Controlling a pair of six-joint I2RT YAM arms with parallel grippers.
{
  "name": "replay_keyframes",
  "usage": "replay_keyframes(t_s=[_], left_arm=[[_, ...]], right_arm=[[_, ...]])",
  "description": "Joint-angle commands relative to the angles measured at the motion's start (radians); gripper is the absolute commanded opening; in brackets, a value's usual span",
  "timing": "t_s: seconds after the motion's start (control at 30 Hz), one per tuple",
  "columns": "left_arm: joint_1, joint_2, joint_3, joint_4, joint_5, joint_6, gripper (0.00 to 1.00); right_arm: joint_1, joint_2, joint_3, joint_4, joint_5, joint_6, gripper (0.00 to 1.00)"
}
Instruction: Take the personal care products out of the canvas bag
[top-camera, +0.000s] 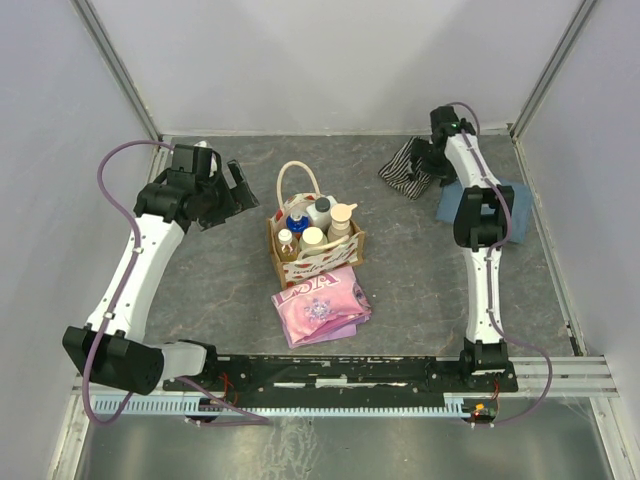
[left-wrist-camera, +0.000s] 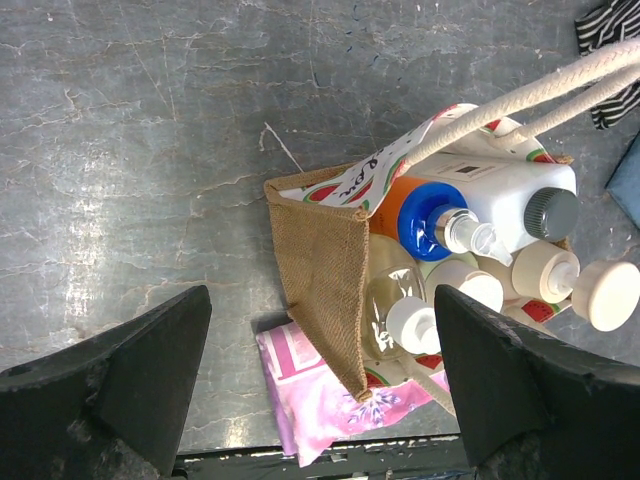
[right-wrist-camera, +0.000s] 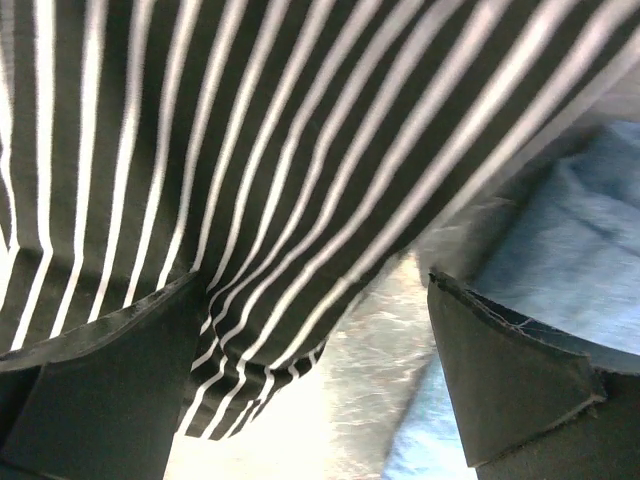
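Observation:
The canvas bag (top-camera: 318, 262) stands upright at mid-table with its looped handle (top-camera: 297, 178) up. It holds several personal care products: an orange bottle with a blue pump (top-camera: 297, 222), a white bottle with a grey cap (top-camera: 320, 209), a beige pump bottle (top-camera: 343, 216), a white-capped bottle (top-camera: 313, 238) and a small amber bottle (top-camera: 287, 241). In the left wrist view the bag (left-wrist-camera: 325, 265) and the blue pump (left-wrist-camera: 432, 218) lie to the right. My left gripper (top-camera: 236, 188) (left-wrist-camera: 322, 335) is open and empty, left of the bag. My right gripper (top-camera: 424, 160) (right-wrist-camera: 315, 350) is open over a striped cloth (right-wrist-camera: 300, 170).
A pink folded cloth (top-camera: 320, 305) lies against the bag's near side. The black-and-white striped cloth (top-camera: 404, 172) and a blue cloth (top-camera: 478, 205) lie at the back right. Enclosure walls stand on the left, back and right. The arm rail (top-camera: 340, 372) runs along the near edge.

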Motion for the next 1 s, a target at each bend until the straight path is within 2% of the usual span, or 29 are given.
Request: replay_keyframes(t_s=[0.0, 0.1, 0.33, 0.47, 0.63, 0.73, 0.87, 0.97], left_arm=[[0.000, 0.001, 0.029, 0.018, 0.012, -0.004, 0.98], [0.000, 0.008, 0.033, 0.019, 0.006, -0.005, 0.98], [0.001, 0.016, 0.028, 0.019, 0.021, -0.007, 0.98], [0.001, 0.009, 0.035, 0.011, 0.011, 0.000, 0.98], [0.000, 0.007, 0.043, -0.001, 0.007, 0.006, 0.98], [0.001, 0.007, 0.035, 0.002, 0.010, 0.000, 0.98], [0.001, 0.008, 0.019, 0.014, 0.032, -0.010, 0.98], [-0.001, -0.003, 0.005, 0.024, 0.038, -0.017, 0.97]], right_arm=[[0.001, -0.085, -0.129, 0.063, 0.042, -0.004, 1.00], [0.010, -0.148, -0.213, 0.106, 0.055, -0.001, 1.00], [0.003, 0.051, 0.137, -0.101, 0.138, -0.005, 1.00], [-0.033, 0.094, 0.189, -0.116, 0.223, 0.036, 1.00], [-0.086, 0.112, 0.230, -0.172, 0.224, 0.066, 1.00], [-0.086, 0.022, 0.093, -0.122, 0.213, 0.061, 1.00], [-0.073, -0.143, -0.151, 0.071, 0.070, 0.022, 1.00], [-0.039, -0.189, -0.196, 0.114, -0.043, -0.022, 1.00]])
